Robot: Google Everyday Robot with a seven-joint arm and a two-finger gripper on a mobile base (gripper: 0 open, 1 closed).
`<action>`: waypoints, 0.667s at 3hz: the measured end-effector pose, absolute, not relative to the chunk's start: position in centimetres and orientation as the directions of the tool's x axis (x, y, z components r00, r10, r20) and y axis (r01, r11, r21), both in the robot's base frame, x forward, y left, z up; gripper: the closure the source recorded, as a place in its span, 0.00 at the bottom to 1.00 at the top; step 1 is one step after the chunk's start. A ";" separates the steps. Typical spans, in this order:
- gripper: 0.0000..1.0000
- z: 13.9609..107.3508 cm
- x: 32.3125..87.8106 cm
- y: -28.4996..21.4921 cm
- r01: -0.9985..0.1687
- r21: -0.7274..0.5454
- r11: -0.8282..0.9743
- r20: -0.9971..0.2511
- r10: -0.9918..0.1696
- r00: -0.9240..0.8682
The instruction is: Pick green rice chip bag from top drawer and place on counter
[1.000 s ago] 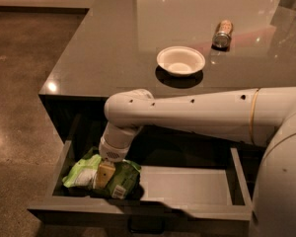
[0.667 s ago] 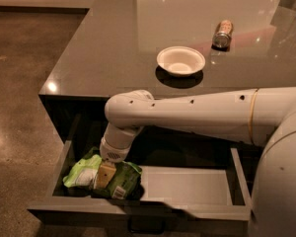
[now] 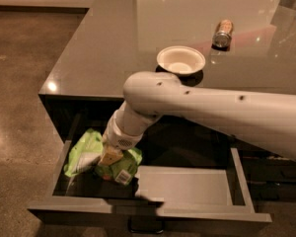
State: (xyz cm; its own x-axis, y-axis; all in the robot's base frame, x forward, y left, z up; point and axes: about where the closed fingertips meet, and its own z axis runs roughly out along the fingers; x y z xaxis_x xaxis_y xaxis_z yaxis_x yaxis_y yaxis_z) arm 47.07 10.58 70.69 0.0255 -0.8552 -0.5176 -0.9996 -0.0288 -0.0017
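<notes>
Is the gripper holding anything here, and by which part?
Yes. The gripper is at the middle of the green rice chip bag in the top drawer; its fingers hold the bag there.

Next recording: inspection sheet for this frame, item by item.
Surface: counter, glossy grey-brown, over the open top drawer.
Job's things: green rice chip bag lies at the drawer's left end, not yet on the counter.
Clutter: white bowl and can on the counter.
Grippers: claw down in the drawer, at the bag.
Cables: nothing seen.
Surroundings: brown floor to the left.
</notes>
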 end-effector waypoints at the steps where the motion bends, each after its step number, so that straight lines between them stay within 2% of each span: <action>1: 1.00 75.3 46.6 10.1 -0.995 -0.078 -0.067 -0.575 -0.812 0.100; 2: 1.00 81.1 46.9 9.4 -0.982 -0.163 -0.092 -0.616 -0.769 0.173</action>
